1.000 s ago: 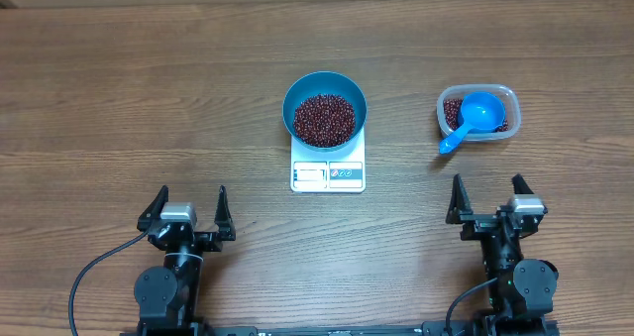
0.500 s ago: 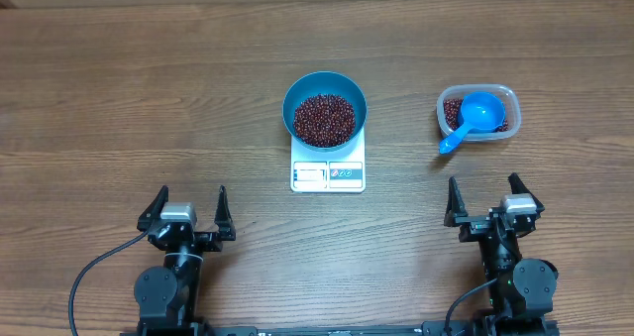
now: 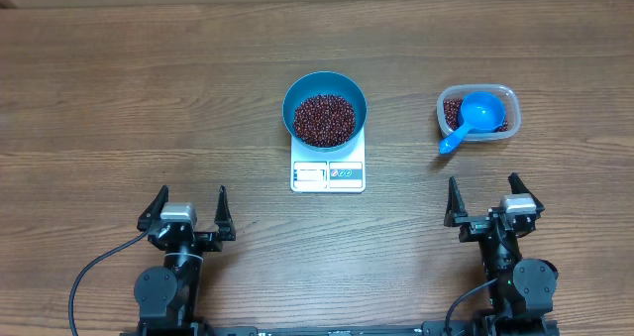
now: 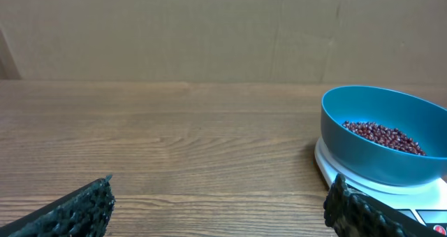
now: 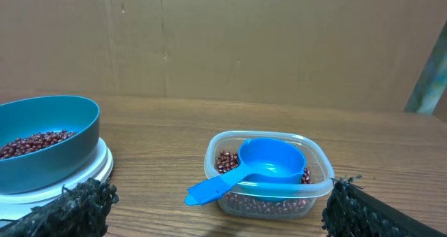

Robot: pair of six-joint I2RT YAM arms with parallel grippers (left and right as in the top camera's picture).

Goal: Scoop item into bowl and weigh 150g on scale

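A teal-blue bowl [image 3: 325, 109] stands on the white scale [image 3: 328, 174] at mid-table and holds a heap of dark red-brown beans [image 3: 324, 119]. From the left wrist the bowl [image 4: 387, 139] and its beans [image 4: 383, 135] show at the right, on the scale [image 4: 363, 184]. The right wrist view has the bowl [image 5: 45, 147] at the left. My left gripper [image 3: 186, 211] is open near the front edge, nothing between its fingers [image 4: 77, 212]. Over at the front right, my right gripper [image 3: 487, 199] is open too, short of the tub.
A clear plastic tub [image 3: 476, 114] with more beans sits at the right; a blue scoop [image 3: 474, 118] rests in it, handle sticking out over the near-left rim. In the right wrist view the tub [image 5: 269, 180] and scoop [image 5: 258, 167] lie straight ahead.
The right gripper has shifted slightly left and forward from a second ago. The left arm, bowl, scale and scoop have not moved.
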